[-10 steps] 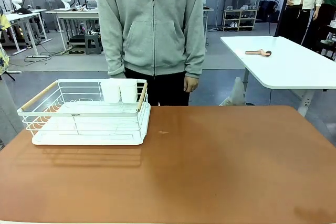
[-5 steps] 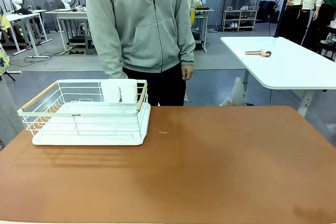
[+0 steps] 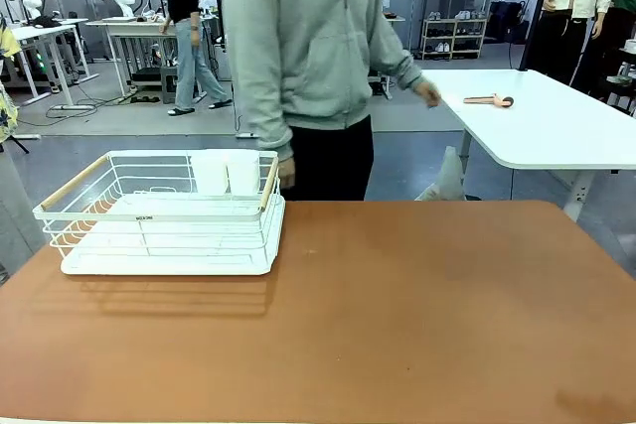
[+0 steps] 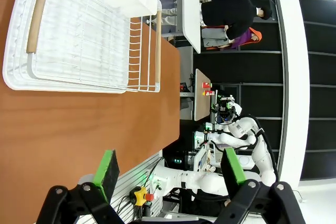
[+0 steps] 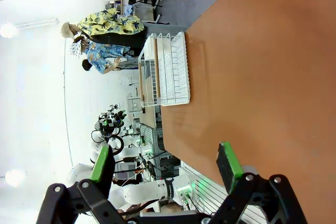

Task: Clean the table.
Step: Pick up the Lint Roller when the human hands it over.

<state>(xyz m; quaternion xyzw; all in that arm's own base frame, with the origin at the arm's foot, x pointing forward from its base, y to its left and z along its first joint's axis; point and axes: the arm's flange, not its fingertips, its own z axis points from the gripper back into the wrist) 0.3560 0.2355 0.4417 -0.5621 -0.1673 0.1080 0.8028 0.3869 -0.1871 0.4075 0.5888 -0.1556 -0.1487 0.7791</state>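
Note:
The reddish-brown table (image 3: 417, 315) spreads across the front view, with a bare top apart from a white wire dish rack (image 3: 164, 213) at its far left. The table also shows in the left wrist view (image 4: 79, 129) and the right wrist view (image 5: 262, 77). My left gripper (image 4: 170, 169) hangs above the table near the rack (image 4: 84, 40), open, nothing between its green pads. My right gripper (image 5: 165, 163) is open too, above the bare table, with the rack (image 5: 165, 69) farther off.
Two white cups (image 3: 227, 172) sit in the rack's far corner. A person in a grey hoodie (image 3: 298, 57) stands at the far edge, turned toward a white side table (image 3: 556, 126) holding a small tool (image 3: 489, 99). More people stand in the background.
The person has stepped to the right and turned, one hand now reaching out toward the white side table. Rack and cups have not moved.

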